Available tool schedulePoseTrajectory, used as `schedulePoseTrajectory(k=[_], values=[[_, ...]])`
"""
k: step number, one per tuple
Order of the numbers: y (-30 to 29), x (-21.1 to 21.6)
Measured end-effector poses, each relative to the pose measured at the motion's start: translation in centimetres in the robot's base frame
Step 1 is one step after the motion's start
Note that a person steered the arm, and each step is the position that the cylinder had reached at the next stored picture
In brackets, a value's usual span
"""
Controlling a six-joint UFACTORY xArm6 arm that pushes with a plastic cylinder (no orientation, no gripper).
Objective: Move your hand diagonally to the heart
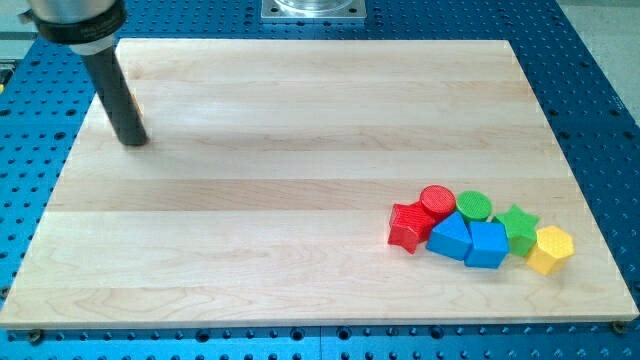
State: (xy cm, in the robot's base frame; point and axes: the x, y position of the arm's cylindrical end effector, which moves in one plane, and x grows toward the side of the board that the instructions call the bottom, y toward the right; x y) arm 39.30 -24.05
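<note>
My tip [132, 140] rests on the wooden board [300, 130] near its top left corner. A small sliver of yellow-orange [136, 106] shows just right of the rod, mostly hidden behind it; I cannot make out its shape. No heart-shaped block shows in full. At the lower right, far from my tip, lies a tight cluster: a red star [407, 227], a red cylinder [437, 200], a green cylinder [474, 206], a green star [517, 226], a yellow hexagon [550, 249] and two blue blocks [451, 238] [488, 245].
The board lies on a blue perforated table [600, 90]. A grey metal mount [313, 8] sits at the view's top, behind the board's far edge.
</note>
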Motion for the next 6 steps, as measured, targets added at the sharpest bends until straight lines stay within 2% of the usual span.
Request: schedulePoseTrajectory(k=[1,2,3,6], values=[[-0.9,-4.4],[-0.9,-10.7],[-0.9,-14.2],[-1.0,-10.3]])
